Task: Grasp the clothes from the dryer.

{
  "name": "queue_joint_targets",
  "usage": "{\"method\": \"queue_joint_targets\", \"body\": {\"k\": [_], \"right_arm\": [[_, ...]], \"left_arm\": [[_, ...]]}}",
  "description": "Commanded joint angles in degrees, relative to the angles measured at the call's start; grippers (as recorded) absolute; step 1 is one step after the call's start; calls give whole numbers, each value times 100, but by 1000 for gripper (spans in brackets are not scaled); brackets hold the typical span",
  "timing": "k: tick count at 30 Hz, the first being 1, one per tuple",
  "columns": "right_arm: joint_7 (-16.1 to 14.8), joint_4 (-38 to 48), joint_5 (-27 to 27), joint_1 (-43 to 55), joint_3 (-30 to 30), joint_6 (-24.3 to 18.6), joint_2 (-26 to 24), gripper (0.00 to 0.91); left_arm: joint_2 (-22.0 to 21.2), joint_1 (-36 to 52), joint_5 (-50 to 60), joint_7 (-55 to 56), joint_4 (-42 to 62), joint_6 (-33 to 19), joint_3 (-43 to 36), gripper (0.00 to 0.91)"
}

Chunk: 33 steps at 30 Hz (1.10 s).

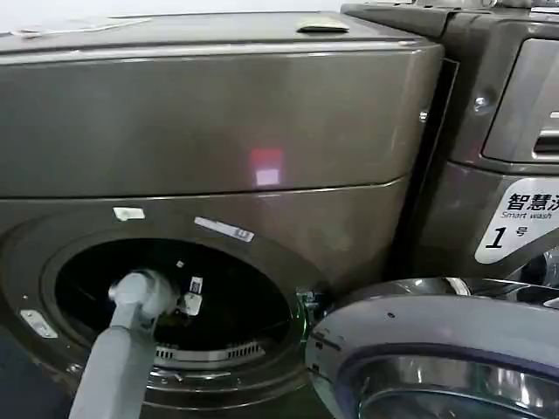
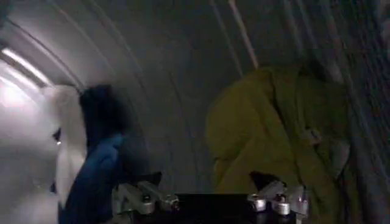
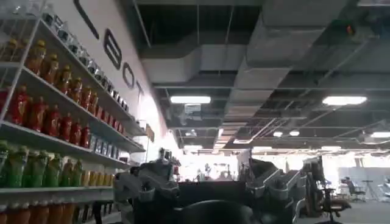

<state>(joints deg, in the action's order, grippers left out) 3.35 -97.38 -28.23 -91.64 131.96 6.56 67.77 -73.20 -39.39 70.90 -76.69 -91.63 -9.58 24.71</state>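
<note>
Left gripper (image 2: 210,202) inside dryer (image 1: 210,131) drum, jaws apart, empty. Yellow-green cloth (image 2: 274,128) just ahead, blue piece (image 2: 97,176) beside. Nothing grasped yet. Right gripper (image 3: 207,189) parked, spread.

Left hand (image 2: 210,204) open; right hand (image 3: 207,192) open

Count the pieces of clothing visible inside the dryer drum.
2. A dark blue and white piece lies against the drum wall on one side; a yellow-green piece is bunched on the other. More may be hidden in the dark.
</note>
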Motion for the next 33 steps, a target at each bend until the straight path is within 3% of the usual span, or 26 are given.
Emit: {"method": "queue_joint_targets", "body": {"k": [1, 10, 18, 32, 33], "right_arm": [[-1, 5, 13, 8, -55, -17, 30, 907], [0, -29, 123, 82, -164, -18, 31, 907], [3, -48, 152, 128, -263, -43, 87, 907], [7, -81, 160, 124, -290, -39, 78, 907], [8, -80, 159, 126, -293, -40, 82, 907]], "left_arm": [[61, 71, -46, -61, 620, -106, -129, 907], [94, 64, -27, -60, 809, -71, -175, 907], [73, 134, -349, -55, 1113, 361, -291, 907], [81, 169, -415, -54, 1446, 366, -336, 907], [68, 181, -450, -53, 1475, 372, -339, 774]]}}
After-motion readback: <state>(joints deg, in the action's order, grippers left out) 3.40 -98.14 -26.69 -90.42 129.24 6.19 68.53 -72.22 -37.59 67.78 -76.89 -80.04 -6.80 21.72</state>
